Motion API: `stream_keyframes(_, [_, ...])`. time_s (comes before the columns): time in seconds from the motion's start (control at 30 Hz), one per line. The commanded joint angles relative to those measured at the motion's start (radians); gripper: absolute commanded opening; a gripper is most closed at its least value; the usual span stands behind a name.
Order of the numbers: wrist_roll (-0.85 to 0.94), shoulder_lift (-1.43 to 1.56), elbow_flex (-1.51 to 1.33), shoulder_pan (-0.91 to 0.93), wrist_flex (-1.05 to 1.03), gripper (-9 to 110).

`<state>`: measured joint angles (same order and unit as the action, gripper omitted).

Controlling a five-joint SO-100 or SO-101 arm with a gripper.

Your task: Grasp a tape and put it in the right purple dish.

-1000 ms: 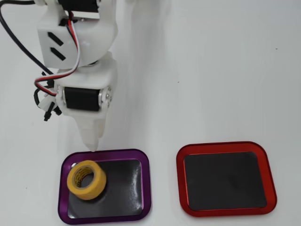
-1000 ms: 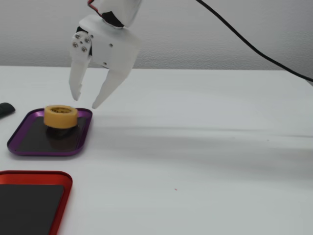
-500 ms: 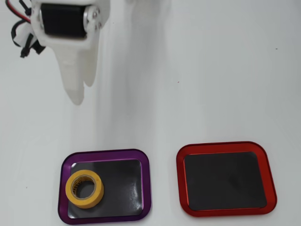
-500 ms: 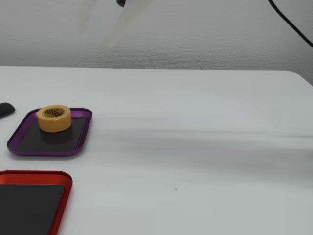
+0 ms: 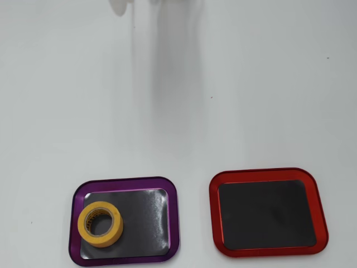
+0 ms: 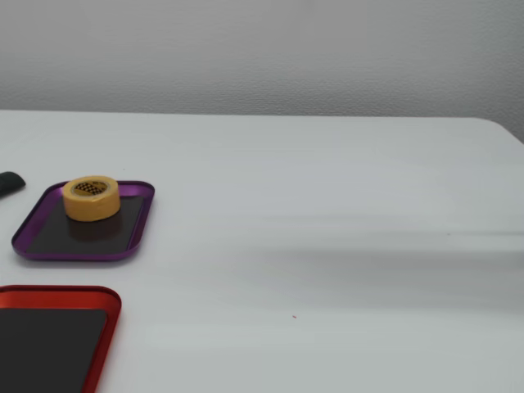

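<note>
The yellow tape roll [image 5: 100, 224] lies flat inside the purple-rimmed dish [image 5: 173, 218], on the left side of its dark floor in the overhead view. In the fixed view the tape [image 6: 91, 198] sits toward the far end of the purple dish [image 6: 135, 237]. The gripper is out of view in both frames; only a pale blurred shape [image 5: 119, 6] shows at the top edge of the overhead view, with a soft shadow below it on the table.
A red-rimmed tray [image 5: 213, 212] with a dark inside stands to the right of the purple dish in the overhead view and is empty; it shows at the bottom left of the fixed view [image 6: 110, 315]. A small dark object [image 6: 10, 182] lies at the fixed view's left edge.
</note>
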<state>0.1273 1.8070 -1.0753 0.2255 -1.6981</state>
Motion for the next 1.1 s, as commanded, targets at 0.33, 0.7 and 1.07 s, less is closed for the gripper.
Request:
stream_keyframes(0.33, [-0.002,0.738,-1.037,0.012,0.299,11])
stream_keyframes(0.7, [-0.002,1.405,-1.786,0.003,0.673,12])
stream_keyframes(1.07, [-0.009,1.601,-2.028,0.002,0.604,12])
